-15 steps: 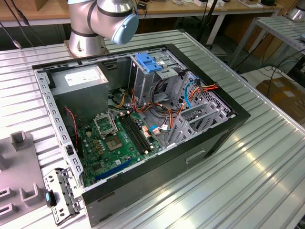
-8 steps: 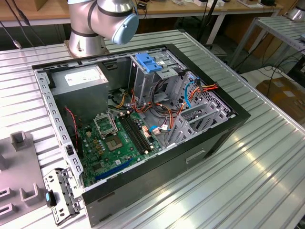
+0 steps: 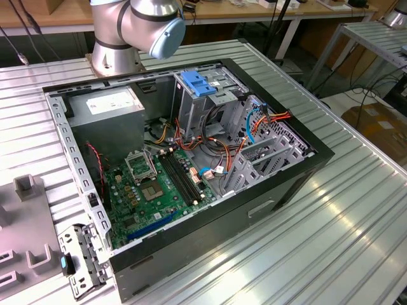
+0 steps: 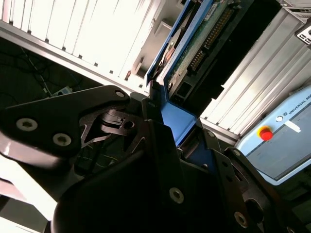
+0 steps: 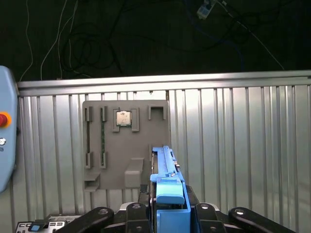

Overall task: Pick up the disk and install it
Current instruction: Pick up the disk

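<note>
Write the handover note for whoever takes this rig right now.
Gripper: jaws shut on the disk, clamped at its blue carrier.
Disk: held off the ribbed table, with the grey parts tray beyond it in the first wrist view.
Computer case: lying open on the table in the exterior view, motherboard exposed.
Done: pick-up.
Left: the install; the disk is not yet in the case.
</note>
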`<control>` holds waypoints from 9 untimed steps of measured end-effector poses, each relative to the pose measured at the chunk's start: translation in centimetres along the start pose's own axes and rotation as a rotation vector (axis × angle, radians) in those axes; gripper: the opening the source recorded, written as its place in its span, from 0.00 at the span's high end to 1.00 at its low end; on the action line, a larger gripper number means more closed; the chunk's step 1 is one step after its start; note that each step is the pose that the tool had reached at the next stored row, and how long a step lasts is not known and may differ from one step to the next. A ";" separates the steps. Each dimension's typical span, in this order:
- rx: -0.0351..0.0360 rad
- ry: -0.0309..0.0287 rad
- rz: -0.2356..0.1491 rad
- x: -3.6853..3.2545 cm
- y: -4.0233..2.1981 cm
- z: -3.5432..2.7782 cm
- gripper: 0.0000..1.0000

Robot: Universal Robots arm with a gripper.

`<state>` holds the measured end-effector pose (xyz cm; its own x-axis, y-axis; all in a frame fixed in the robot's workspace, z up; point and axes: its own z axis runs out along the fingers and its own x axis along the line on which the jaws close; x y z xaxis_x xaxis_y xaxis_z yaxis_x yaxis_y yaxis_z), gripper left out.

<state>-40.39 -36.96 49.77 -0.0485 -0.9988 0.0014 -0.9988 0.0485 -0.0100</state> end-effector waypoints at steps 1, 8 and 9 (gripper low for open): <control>-0.0001 0.0001 0.000 0.00 -0.10 0.00 0.63; -0.0001 0.0000 0.000 -0.03 -0.61 0.00 0.63; -0.0001 0.0000 0.000 -0.03 -0.68 0.00 0.63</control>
<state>-39.72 -36.96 49.77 -0.0485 -0.9988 0.0014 -0.9988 0.0485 -0.0100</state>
